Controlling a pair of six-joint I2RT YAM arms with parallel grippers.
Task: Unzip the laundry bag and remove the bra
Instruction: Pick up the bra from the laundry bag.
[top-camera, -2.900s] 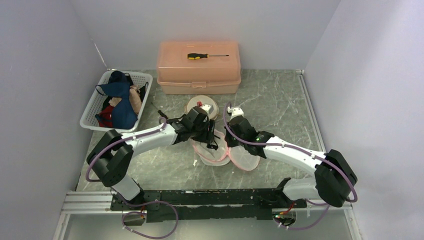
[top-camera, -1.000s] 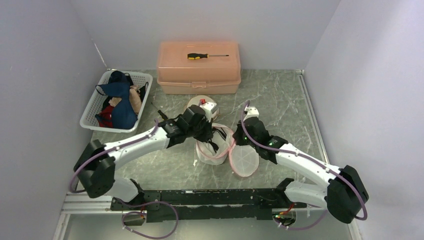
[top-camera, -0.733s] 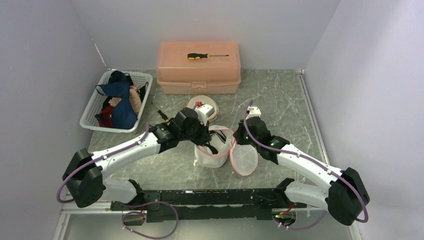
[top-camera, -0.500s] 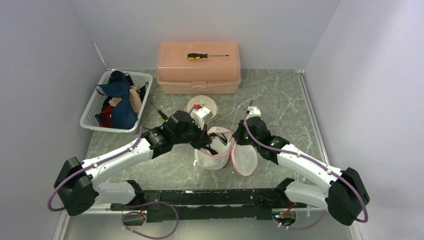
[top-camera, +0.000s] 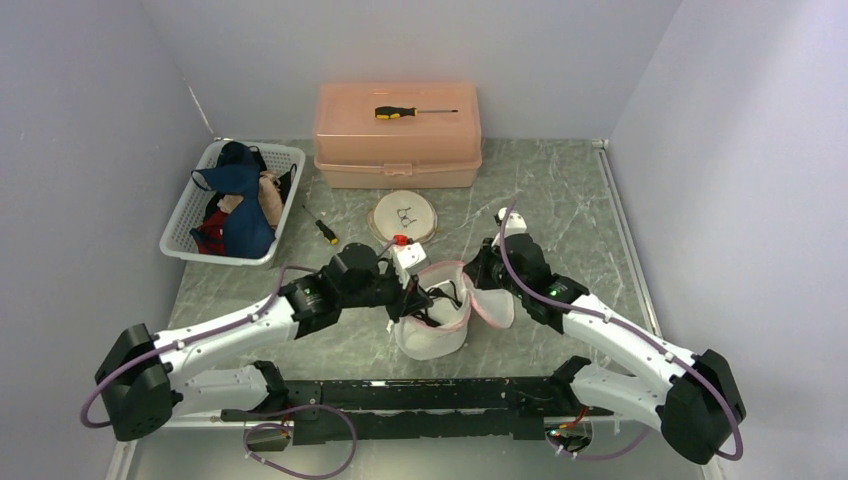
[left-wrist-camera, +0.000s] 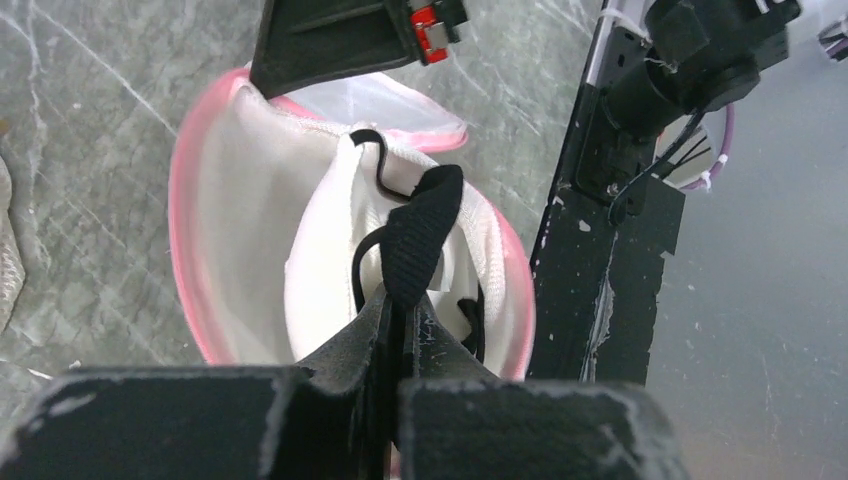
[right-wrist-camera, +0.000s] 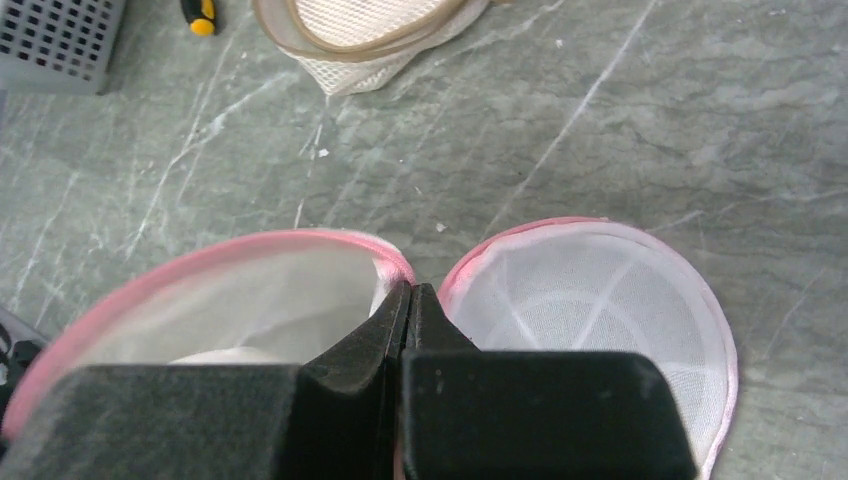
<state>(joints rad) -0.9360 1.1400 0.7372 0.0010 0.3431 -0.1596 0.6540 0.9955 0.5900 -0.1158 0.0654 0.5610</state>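
Laundry bag (top-camera: 430, 338) unzipped, left tool (left-wrist-camera: 400, 300) pinching bra (left-wrist-camera: 420, 230)

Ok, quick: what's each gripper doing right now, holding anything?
Left gripper: closed on the black bra strap.
Right gripper: closed, pinching the pink rim of the laundry bag.

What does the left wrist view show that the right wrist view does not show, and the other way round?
Left wrist only: the left gripper shut on a black bra strap over the open laundry bag. Right wrist only: a screwdriver. Both: the right gripper shut on the laundry bag's pink rim, its round flap open, a beige mesh bag and the grey table.
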